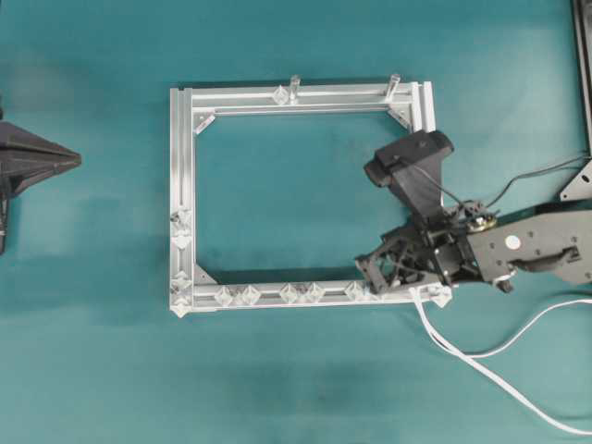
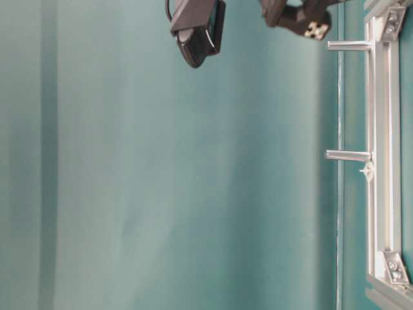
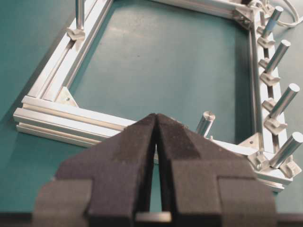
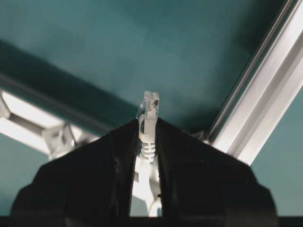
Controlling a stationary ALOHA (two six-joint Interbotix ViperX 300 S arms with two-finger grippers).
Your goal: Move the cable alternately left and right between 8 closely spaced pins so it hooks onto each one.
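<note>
Two arms share the overhead view, and the aluminium frame [image 1: 301, 194] is the landmark. The right gripper [image 1: 375, 273] hangs over the frame's near-right corner, with the cable [image 1: 462, 356] trailing from that corner out across the cloth. The pins [image 1: 296, 293] sit along the frame's near, left and far rails, none of them hooked so far as I can see. The left arm [image 1: 28, 162] waits well off the frame's left side.

At table level only the frame's edge, its two posts [image 2: 348, 155] and part of an arm show (no cable in sight).

From the left wrist, the left gripper [image 3: 157, 124] is closed on nothing, facing the frame.

From the right wrist, the jaws pinch the cable just behind its plug [image 4: 150, 106], beside a frame rail.

My worry: slack dragging behind could snag the corner, or the grip near the plug could slip under tension and skip a pin.
</note>
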